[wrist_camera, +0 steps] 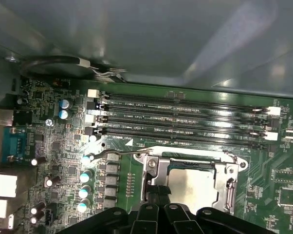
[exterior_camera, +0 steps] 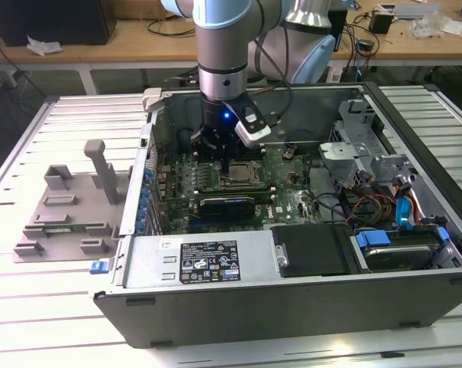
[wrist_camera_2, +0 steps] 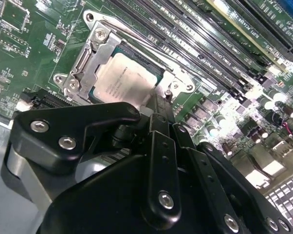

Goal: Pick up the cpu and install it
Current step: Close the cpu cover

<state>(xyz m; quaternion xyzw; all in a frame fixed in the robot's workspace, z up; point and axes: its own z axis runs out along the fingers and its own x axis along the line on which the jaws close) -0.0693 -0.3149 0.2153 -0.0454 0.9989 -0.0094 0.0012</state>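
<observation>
On the slatted metal table (exterior_camera: 31,322), the open computer case (exterior_camera: 415,307) fills the exterior view from centre to three o'clock. Its metal cover at six o'clock carries a black label (exterior_camera: 208,262) with white print and small symbols, too fine to read. The robot arm (exterior_camera: 223,46) reaches straight down from twelve o'clock into the case, wrist vertical, a blue light glowing on it. At nine o'clock of the case lies the grey plastic tray (exterior_camera: 62,222) with upright posts. Inside the case, the green motherboard (wrist_camera: 59,146) bears white lettering beside its four long memory slots (wrist_camera: 185,122), not legible. The gripper (wrist_camera_2: 158,109) hangs just over the socket frame (wrist_camera_2: 83,68), at one edge of it; it is closed, but whether it touches the cpu (wrist_camera_2: 122,80) cannot be told. The cpu sits flat in the socket at the centre of the case, silver top up with faint grey print on it, the metal frame around it.
</observation>
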